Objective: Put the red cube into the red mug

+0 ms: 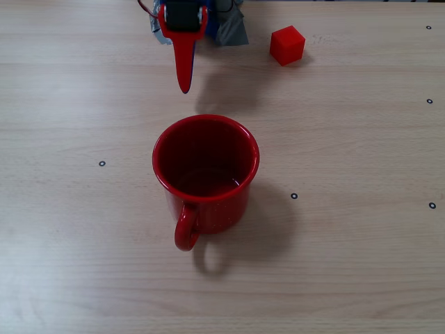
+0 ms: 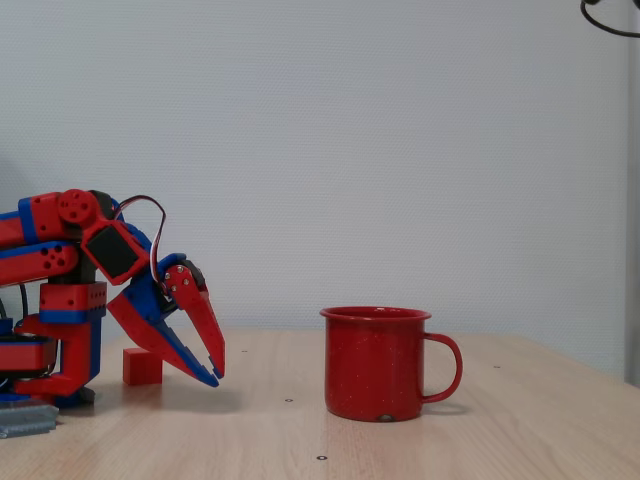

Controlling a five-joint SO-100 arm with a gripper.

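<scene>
Nearest to the overhead camera, the red mug stands upright on the wooden table, handle toward the bottom edge of the picture. I can look straight into it from above: a dark red inside and nothing else that I can see. The side camera gives only the outer wall of the mug, rim level, handle pointing right in that picture, so the inside is hidden there.

Farther back, the gripper points down toward the table between the mug and the arm's base. From above I see it as one narrow red blade and cannot judge the opening. From the side, the gripper shows its two fingers meeting at the tips, pressed together on nothing, the tips hanging just above the table.

Farthest back, the red cube sits on the table, right of the gripper and well apart from the mug in the overhead view. In the side view the cube rests on the table beside the arm's base, partly behind the fingers.
</scene>
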